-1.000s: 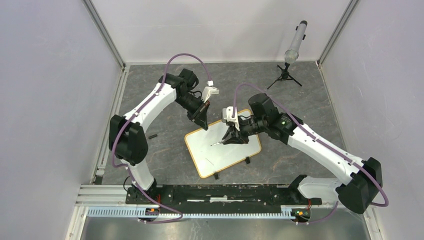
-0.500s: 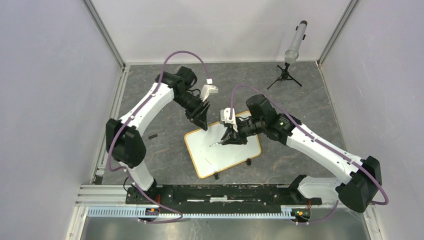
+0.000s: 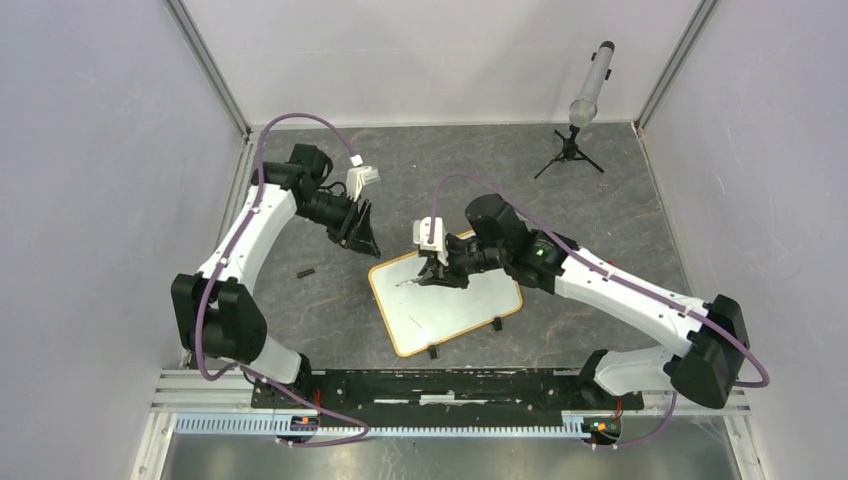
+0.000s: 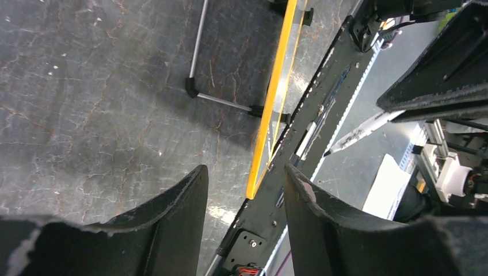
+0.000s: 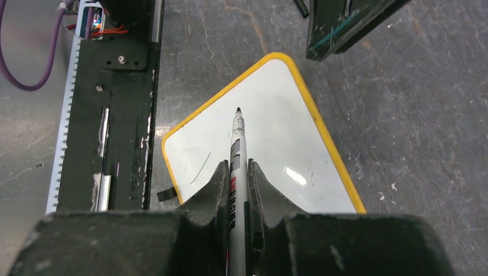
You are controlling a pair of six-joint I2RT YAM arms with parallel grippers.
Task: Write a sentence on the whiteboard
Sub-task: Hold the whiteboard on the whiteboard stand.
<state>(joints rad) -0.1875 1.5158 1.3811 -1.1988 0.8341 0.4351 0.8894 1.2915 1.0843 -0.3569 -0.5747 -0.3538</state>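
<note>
Your right jaws are closed on the marker (image 5: 237, 150), one finger (image 5: 214, 185) pressed to each side of its barrel. The marker points out ahead of the jaws, with its dark tip over the white face of the board (image 5: 282, 135), close to one rounded corner. You cannot tell from these views whether the tip touches the surface.

Your left jaws stand partly open with nothing between them. Their fingers (image 4: 172, 215) hang over bare desk (image 3: 300, 215) just off the board's far left corner, clear of its frame.

The board (image 3: 455, 305) stands propped up off the desk in front of the arm bases, turned at an angle between the two arms.

You have one board and one marker. Two black feet (image 3: 495, 322) sit on the board's near long edge. One short thin stroke (image 5: 200, 167) shows on the white. One small dark stub (image 3: 306, 272) lies on the desk left of the board, and one black tripod (image 3: 569, 152) with a grey tube stands in the far right corner.

The board is glossy white with a patch of glare, framed in a thin orange-yellow rim with rounded corners. The marker is a slim white cylinder with grey and red print. The fingers are matte black and rough at the edges. The desk is grey and veined like stone.
</note>
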